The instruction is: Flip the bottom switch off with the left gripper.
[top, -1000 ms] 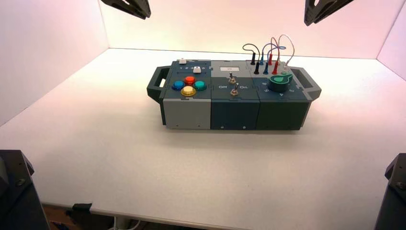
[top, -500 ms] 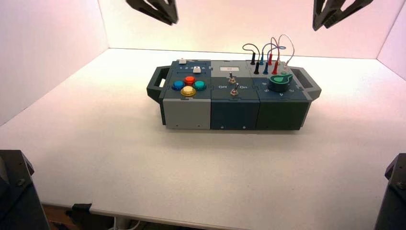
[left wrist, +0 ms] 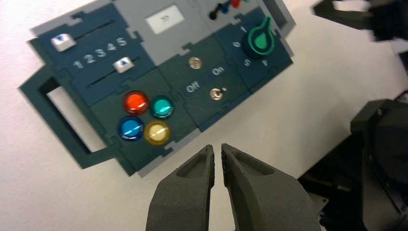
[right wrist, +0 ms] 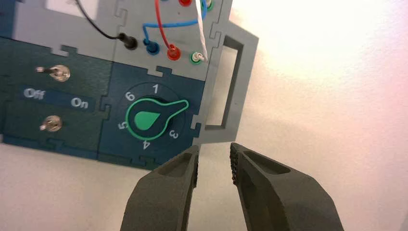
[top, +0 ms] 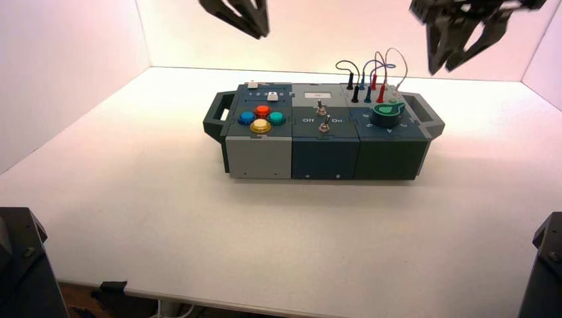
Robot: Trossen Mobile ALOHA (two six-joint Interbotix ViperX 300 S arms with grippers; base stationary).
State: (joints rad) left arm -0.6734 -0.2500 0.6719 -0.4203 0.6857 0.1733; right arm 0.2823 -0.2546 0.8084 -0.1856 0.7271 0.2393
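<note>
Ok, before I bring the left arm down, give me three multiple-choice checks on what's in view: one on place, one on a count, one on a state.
1. Where is the left hand?
A) on the bottom switch
B) up in the air, off the box
C) flat on the table

2. How many round coloured buttons does the box have?
A) three
B) six
C) four

3. Where does the green knob point?
A) between 1 and 3
B) at 5
C) at 6

Answers: 1 B, the high view shows it hanging well above the box. 2 C, red, teal, blue and yellow. 3 A, the right wrist view shows the pointer there.
</note>
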